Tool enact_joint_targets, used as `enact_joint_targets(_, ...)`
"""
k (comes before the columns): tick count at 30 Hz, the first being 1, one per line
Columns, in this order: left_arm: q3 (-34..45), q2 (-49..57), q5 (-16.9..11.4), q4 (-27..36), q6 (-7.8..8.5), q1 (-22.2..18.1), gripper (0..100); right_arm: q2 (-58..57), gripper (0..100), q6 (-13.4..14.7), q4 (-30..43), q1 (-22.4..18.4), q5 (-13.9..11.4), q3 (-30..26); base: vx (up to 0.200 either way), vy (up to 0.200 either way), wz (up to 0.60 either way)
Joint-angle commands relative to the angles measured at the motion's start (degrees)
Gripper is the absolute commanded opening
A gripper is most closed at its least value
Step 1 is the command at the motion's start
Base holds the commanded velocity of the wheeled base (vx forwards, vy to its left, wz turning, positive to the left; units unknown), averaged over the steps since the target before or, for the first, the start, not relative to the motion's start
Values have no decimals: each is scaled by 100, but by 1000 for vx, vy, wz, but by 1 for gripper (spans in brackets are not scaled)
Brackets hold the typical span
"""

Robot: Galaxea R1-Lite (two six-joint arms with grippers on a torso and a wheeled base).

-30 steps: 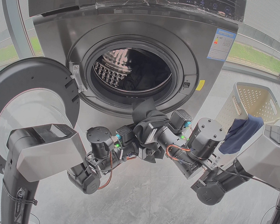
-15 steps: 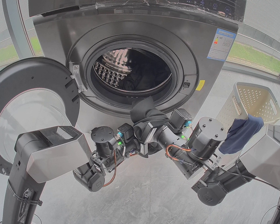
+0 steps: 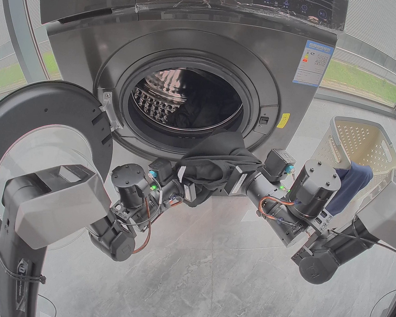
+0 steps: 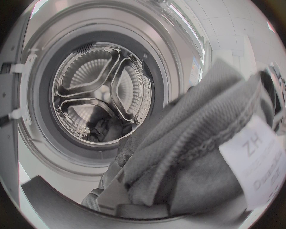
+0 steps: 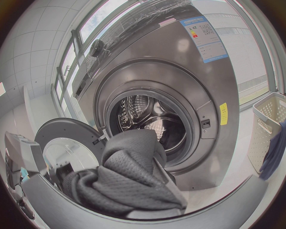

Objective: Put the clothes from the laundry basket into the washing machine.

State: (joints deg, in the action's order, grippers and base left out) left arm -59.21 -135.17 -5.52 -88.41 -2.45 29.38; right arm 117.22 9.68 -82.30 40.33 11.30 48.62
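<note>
A black garment point(image 3: 216, 160) hangs just in front of the lower rim of the washing machine's round opening point(image 3: 188, 100). It is stretched between my two grippers. My left gripper point(image 3: 188, 188) is shut on its left end and my right gripper point(image 3: 233, 176) on its right end, both mostly buried in cloth. The same mesh fabric point(image 4: 190, 155) bulks before the drum in the left wrist view, and lies bunched point(image 5: 128, 182) in the right wrist view. Dark clothes point(image 3: 206, 105) lie inside the drum. A blue garment point(image 3: 351, 181) hangs over the beige laundry basket's rim point(image 3: 366, 126).
The machine's round door point(image 3: 37, 145) stands swung open at the left, close to my left arm. The basket stands on the grey tiled floor point(image 3: 207, 279) to the right of the machine, behind my right arm.
Both grippers have risen toward the opening with the black garment. The cloth, bunched before, is now spread wider between them, and my right wrist has shifted right.
</note>
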Motion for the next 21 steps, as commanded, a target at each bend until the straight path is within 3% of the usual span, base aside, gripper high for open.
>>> enact_joint_targets(1, 305, 738, 42, -10, -142, -64, 0, -24, 0, 52, -5, -122, 4, -265, 0, 0, 0)
enact_joint_targets(8, 727, 1151, 69, -19, -238, -55, 0, 72, 0, 52, -76, -209, -49, -203, 0, 0, 0)
enact_joint_targets(9, 753, 1160, 69, -19, -238, -46, 0, 72, 100, 60, -76, -209, -67, -203, 0, 0, 0)
enact_joint_targets(14, 946, 1291, 69, -19, -238, -55, 0, 2, 100, 34, -32, -201, -163, -564, 0, 0, 0)
enact_joint_targets(18, 1228, 1643, 60, -19, -265, -64, 0, -218, 100, -256, -278, -157, -814, -1785, 0, 0, 0)
enact_joint_targets(21, 1509, 1924, 51, -19, -282, -55, 0, -332, 100, -291, -612, -157, -1077, -2339, 0, 0, 0)
